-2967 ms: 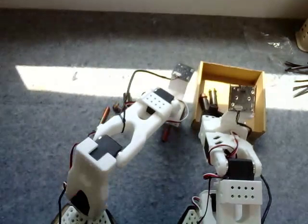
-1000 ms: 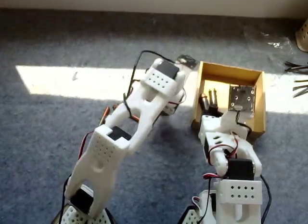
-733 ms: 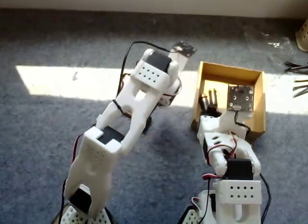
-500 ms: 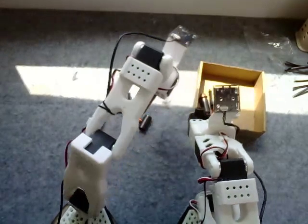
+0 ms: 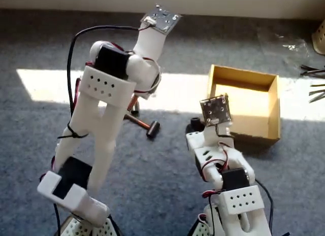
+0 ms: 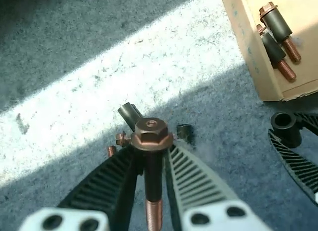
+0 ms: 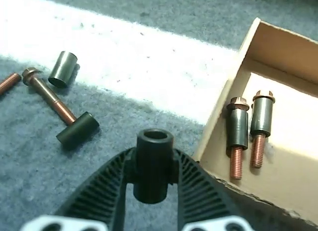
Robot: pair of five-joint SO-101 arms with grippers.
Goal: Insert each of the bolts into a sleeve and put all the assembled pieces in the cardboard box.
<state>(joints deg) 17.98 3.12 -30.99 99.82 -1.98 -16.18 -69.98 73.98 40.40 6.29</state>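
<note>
Copper bolt point(image 6: 151, 136): in the left wrist view we see its head toward the camera. The left gripper point(image 6: 151, 150) pinches it along the shank, jaws closed down to the bolt's width.
Left arm point(image 5: 101, 109): in the high view it stands raised above the carpet point(image 5: 213, 48), left of the cardboard box point(image 5: 242, 78).
Dark sleeve point(image 7: 154, 181): it is upright, bore toward the camera, clamped in the right gripper point(image 7: 154, 160) — the left wrist view catches it from the other side, near the box's corner.
Box contents: the right wrist view gives us two assembled pieces point(image 7: 237, 129) side by side against one wall.
Loose parts: a loose sleeve point(image 7: 64, 68) lies alone; beside it a loose bolt point(image 7: 47, 99) rests with its threaded end against a second sleeve point(image 7: 78, 129).
</note>
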